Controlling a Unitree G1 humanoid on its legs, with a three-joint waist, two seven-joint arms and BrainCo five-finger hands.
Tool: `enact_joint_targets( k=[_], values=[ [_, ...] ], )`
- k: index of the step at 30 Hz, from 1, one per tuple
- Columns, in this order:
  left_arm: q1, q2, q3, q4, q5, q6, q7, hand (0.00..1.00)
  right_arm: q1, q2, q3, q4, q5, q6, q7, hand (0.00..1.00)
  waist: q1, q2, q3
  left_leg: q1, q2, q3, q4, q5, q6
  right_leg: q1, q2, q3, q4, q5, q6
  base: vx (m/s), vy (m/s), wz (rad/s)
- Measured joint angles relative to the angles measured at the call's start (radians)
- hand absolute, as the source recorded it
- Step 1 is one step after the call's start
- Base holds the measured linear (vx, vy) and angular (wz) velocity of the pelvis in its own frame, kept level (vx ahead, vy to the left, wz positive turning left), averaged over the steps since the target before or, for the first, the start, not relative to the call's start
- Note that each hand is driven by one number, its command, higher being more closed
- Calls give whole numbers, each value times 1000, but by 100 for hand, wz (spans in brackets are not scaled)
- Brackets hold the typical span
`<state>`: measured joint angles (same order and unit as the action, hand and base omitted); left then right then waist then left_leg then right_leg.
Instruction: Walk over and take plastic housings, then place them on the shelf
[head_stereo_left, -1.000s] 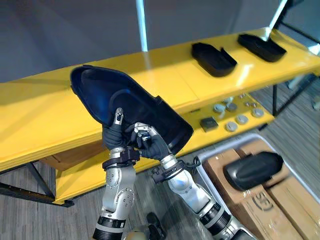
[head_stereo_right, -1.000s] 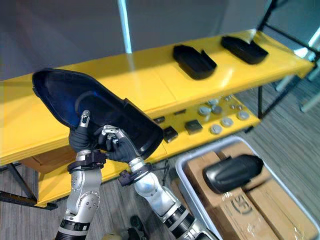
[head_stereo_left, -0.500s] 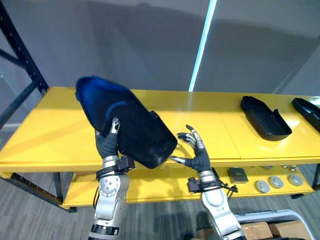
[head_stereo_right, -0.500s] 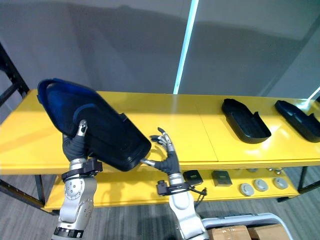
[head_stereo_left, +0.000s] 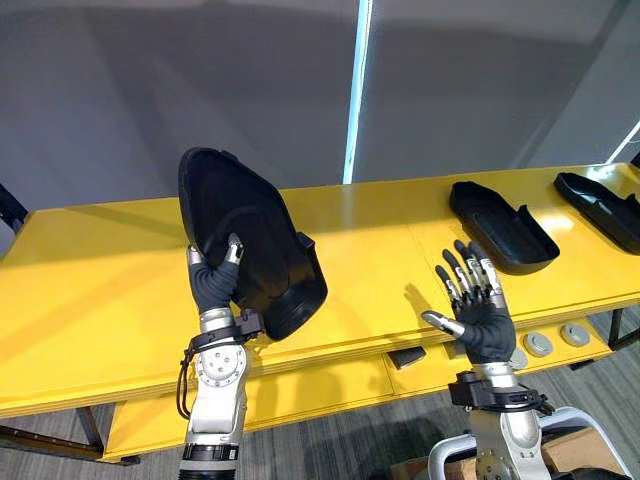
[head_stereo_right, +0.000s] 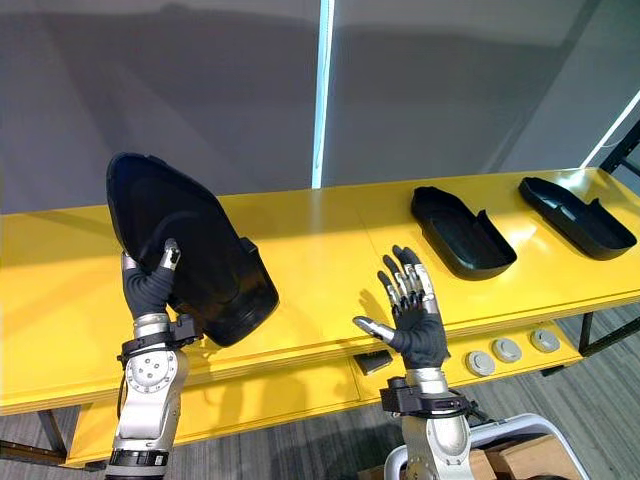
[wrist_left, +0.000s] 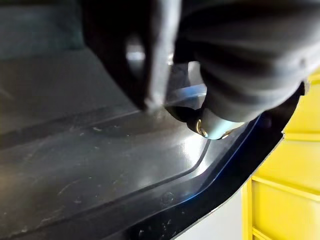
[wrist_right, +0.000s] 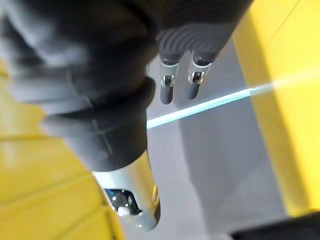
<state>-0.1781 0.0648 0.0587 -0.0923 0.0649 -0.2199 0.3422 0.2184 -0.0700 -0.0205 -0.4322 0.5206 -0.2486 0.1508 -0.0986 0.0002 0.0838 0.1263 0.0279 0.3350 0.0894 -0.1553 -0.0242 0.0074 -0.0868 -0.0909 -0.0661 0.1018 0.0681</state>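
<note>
Left hand (head_stereo_left: 212, 286) grips housing (head_stereo_left: 252, 225); right hand (head_stereo_left: 484, 322) splayed.

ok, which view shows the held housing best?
Left eye view: the whole housing shows, with the left hand curled round its lower edge. The right eye view shows much the same. The left wrist view gives a close patch of its inner surface and rim.

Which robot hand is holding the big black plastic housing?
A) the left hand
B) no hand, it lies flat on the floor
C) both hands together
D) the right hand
A: the left hand is curled round the big black plastic housing at the yellow shelf, while the right hand is open and well apart from it.
</note>
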Motion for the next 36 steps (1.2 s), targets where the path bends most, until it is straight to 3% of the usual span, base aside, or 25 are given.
enact_joint_targets(
  k=[3, 7, 13, 15, 19, 25, 36],
  values=[
    [-92, 56, 0, 77, -1, 13, -13, 100, 17, 1, -76, -41, 59, -1, 7, 0, -15, 3, 2, 1, 1, 9, -11, 0, 0, -8, 6, 6, -3, 5, -4, -70, -15, -9],
    [-202, 104, 0, 175, -31, 32, -42, 100, 23, 1, -172, -51, 58, -2, -2, 0, -47, 17, 10, -2, 3, 48, -15, -2, 3, -26, 15, 46, -16, 29, -10, -99, -16, -32],
    [-462, 190, -16, 413, -334, 48, -120, 100, 77, 4, -201, -39, 57, -2, -43, 0, -99, 55, 36, -54, 11, 105, -9, -4, 17, -108, 35, 109, -17, 66, -22, -112, -56, -33],
    [-591, 263, -71, 544, -478, 66, -162, 100, 106, 4, -191, -9, 45, 2, -53, 0, -119, 70, 49, -74, 15, 115, -2, -2, 20, -130, 41, 119, -17, 75, -27, -71, -82, -19],
    [-781, 357, -169, 728, -565, 85, -219, 100, 136, -4, -130, 29, 7, 24, -59, 0, -145, 87, 85, -107, 20, 131, 10, 0, 22, -165, 44, 139, -17, 89, -34, -65, -64, -13],
    [-952, 419, -203, 1005, -600, 133, -264, 100, 141, -15, -51, 30, -22, 40, -53, 0, -164, 86, 146, -140, 17, 159, 13, 9, 26, -210, 44, 167, -18, 110, -38, -48, -36, -12],
    [-992, 471, -140, 1170, -538, 201, -301, 100, 154, -12, -27, 28, -60, 52, -33, 0, -164, 85, 182, -159, 7, 161, 3, 18, 33, -233, 37, 168, -18, 114, -35, 0, 0, 0]
  ],
)
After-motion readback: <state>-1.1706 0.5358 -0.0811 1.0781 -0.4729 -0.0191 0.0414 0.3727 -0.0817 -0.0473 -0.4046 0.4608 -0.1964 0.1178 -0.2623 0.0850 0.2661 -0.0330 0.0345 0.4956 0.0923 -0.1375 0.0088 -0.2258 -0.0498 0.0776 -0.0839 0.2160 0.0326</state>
